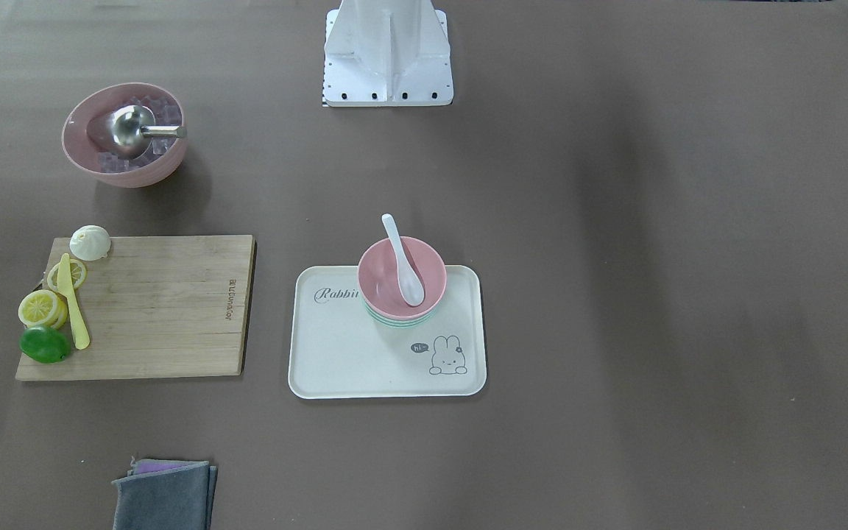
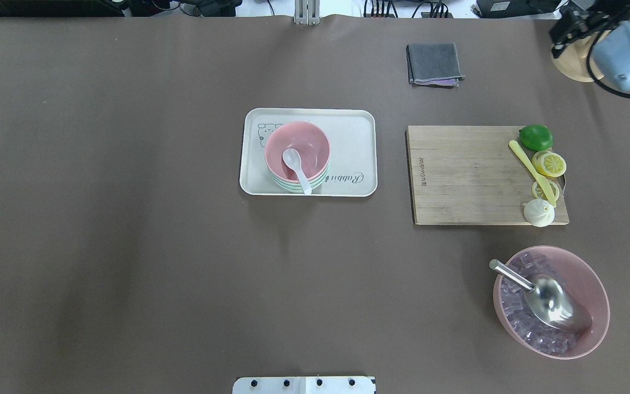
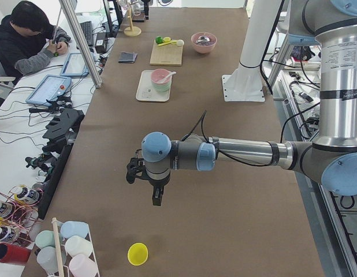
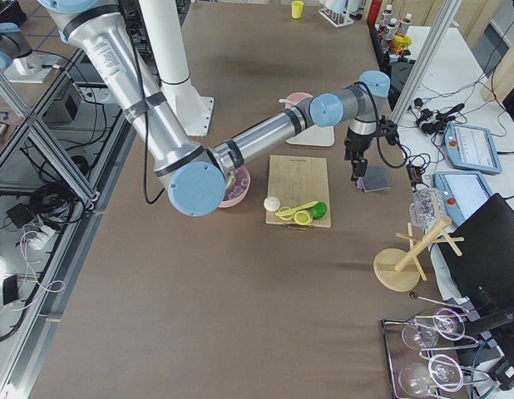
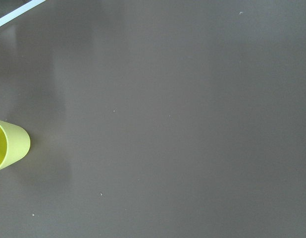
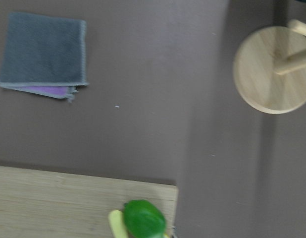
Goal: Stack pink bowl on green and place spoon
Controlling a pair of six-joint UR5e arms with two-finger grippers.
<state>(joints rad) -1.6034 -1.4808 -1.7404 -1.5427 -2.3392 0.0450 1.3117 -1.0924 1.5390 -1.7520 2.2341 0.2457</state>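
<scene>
The small pink bowl [image 1: 402, 276] sits nested on top of the stack of green bowls [image 1: 394, 321] on a cream rabbit tray [image 1: 350, 353]. The white spoon [image 1: 403, 261] lies in the pink bowl, scoop down and handle over the rim toward the robot. The overhead view shows the same stack [image 2: 297, 149]. My left gripper [image 3: 157, 199] hangs over bare table far from the tray, near a yellow cup. My right gripper [image 4: 356, 173] hangs near the wooden stand beyond the cutting board. I cannot tell if either is open or shut. Neither wrist view shows its fingers.
A larger pink bowl [image 2: 551, 301] holds clear cubes and a metal scoop. A wooden cutting board [image 2: 468, 175] carries a lime, lemon slices, a yellow knife and a white bun. A folded grey cloth [image 2: 434, 64], a wooden stand [image 6: 272, 69] and a yellow cup [image 3: 137, 253] are nearby.
</scene>
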